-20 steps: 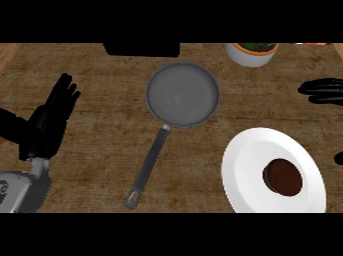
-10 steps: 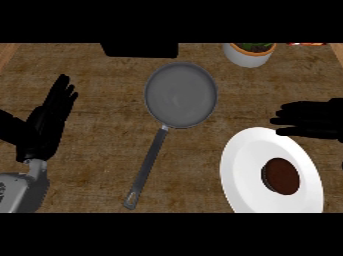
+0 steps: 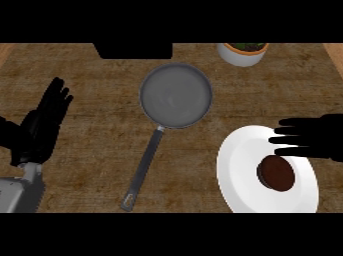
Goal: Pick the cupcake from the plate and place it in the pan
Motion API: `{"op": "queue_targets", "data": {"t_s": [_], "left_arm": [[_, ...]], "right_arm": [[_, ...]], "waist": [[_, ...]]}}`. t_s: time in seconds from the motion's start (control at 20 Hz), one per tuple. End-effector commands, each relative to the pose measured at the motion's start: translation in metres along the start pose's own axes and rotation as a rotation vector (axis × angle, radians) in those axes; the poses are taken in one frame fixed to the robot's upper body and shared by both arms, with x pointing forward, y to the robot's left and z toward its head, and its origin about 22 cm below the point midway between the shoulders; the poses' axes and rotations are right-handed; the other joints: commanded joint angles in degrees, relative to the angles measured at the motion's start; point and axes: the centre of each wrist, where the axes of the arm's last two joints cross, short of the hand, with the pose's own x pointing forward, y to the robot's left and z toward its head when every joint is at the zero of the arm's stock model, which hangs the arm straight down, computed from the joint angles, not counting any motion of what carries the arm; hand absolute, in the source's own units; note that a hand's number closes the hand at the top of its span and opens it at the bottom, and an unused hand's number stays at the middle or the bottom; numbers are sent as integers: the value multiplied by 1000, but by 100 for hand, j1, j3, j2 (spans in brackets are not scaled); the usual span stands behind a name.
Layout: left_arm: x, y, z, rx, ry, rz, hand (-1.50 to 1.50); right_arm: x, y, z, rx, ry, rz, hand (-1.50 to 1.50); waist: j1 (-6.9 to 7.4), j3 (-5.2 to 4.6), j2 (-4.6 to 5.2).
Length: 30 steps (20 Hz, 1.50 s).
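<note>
Two robot hands show, both spread and holding nothing: the right robot hand (image 3: 323, 142) reaches over the upper rim of the white plate (image 3: 242, 187), fingers just above the cupcake (image 3: 276, 173) lying on it. Left robot hand (image 3: 39, 129) rests, fingers up, by the left edge. Between them the pan (image 3: 175, 95) sits on the worktop (image 3: 93, 165).
</note>
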Motion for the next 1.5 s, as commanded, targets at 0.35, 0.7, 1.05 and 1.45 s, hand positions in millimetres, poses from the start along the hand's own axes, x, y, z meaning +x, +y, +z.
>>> {"op": "queue_targets", "data": {"t_s": [0.35,0.7,1.05,1.45], "left_arm": [[-18,-2,6,21,-4,-13,0],[7,-6,2,21,-5,-3,0],[-12,18,-5,2,-1,-9,0],[6,-7,3,-2,0,15,0]], "right_arm": [[30,16,-8,-23,2,86,-150],[39,44,-29,30,29,104,-150],[30,31,-36,29,104,104,-150],[7,30,-62,77,77,99,-150]], "waist": [[-69,-1,-11],[-35,2,-1],[-37,-1,4],[12,1,3]]}}
